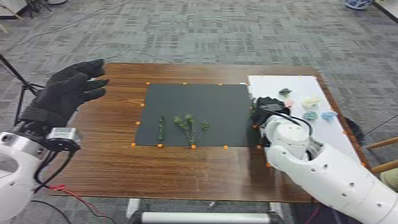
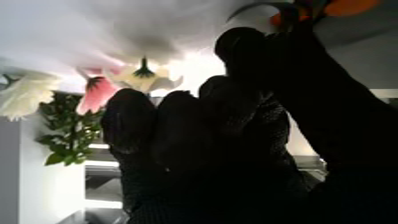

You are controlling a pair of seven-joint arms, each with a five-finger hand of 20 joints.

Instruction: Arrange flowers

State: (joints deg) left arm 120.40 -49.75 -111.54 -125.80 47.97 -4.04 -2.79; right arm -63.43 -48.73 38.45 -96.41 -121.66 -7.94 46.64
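Flowers (image 1: 310,103) in cream, pink and blue lie on the white board (image 1: 271,83), just beside the robot's right hand (image 1: 267,107); whether that hand grips anything, I can't tell. Green sprigs (image 1: 189,125) rest on the dark mat (image 1: 191,100). The left hand (image 1: 60,92) hangs over the table's (image 1: 115,170) left side, fingers fairly straight.
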